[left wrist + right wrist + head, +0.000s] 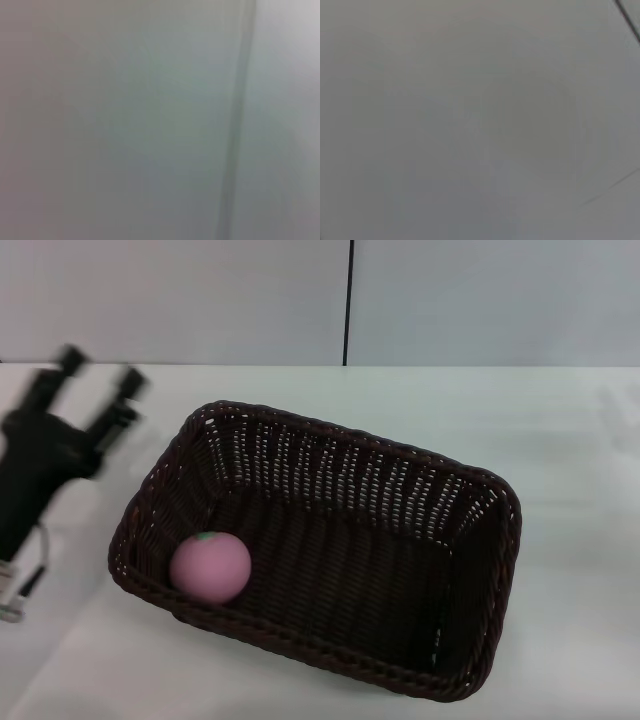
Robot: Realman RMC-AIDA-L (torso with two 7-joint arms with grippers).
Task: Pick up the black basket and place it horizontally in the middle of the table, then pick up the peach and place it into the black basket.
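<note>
**Supervisor:** How far along are you?

**Operator:** As I read it, both steps look done. The black basket point(330, 570) sits on the worktop point(560, 440) about midway between its left and right edges, long side running roughly across, a little skewed. The peach point(210, 566) lies inside it, on the basket floor, tucked into the near-left corner against the wall.

**Supervisor:** Anything left?

**Operator:** Only getting clear, I think. I might straighten the basket if the skew matters, but that's my call, not something I can measure from here.

**Supervisor:** Where's the arm?

**Operator:** My left claw point(97, 373) is up off the worktop near its left edge, beside the basket's left end and apart from it, fingers pointing up and away toward the far side. The fingers stand spread with a clear gap, and nothing is in them.

**Supervisor:** And the right?

**Operator:** I don't see it in the head view, and both wrist views show only a plain pale surface.
</note>
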